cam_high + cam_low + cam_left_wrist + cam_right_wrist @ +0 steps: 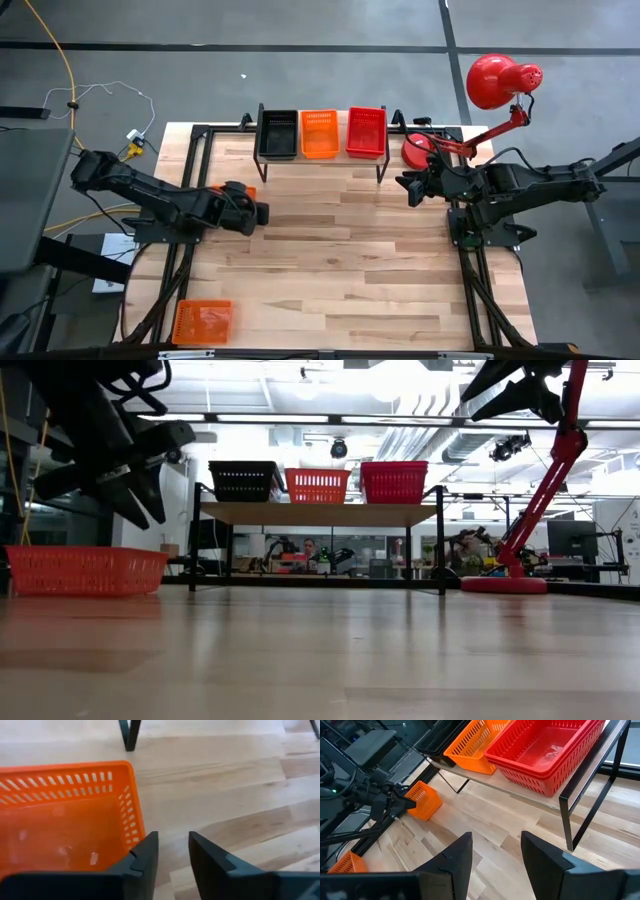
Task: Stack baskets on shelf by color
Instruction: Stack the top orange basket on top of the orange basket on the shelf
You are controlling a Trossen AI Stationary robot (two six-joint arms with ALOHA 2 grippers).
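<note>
On the shelf (320,513) at the table's far edge stand a black basket (278,133), an orange basket (319,133) and a red basket (366,131) side by side. Another orange basket (65,815) rests on the table left of centre. My left gripper (172,852) hangs open just above its rim, its fingers beside one corner, and hides most of it from above. My right gripper (495,855) hovers open in the air off the shelf's right end, with nothing between its fingers.
One more orange basket (203,322) lies at the table's near left corner. A red desk lamp (495,85) stands with its base (420,150) right of the shelf, close to my right gripper. Bare wood stretches across the table's middle and near side.
</note>
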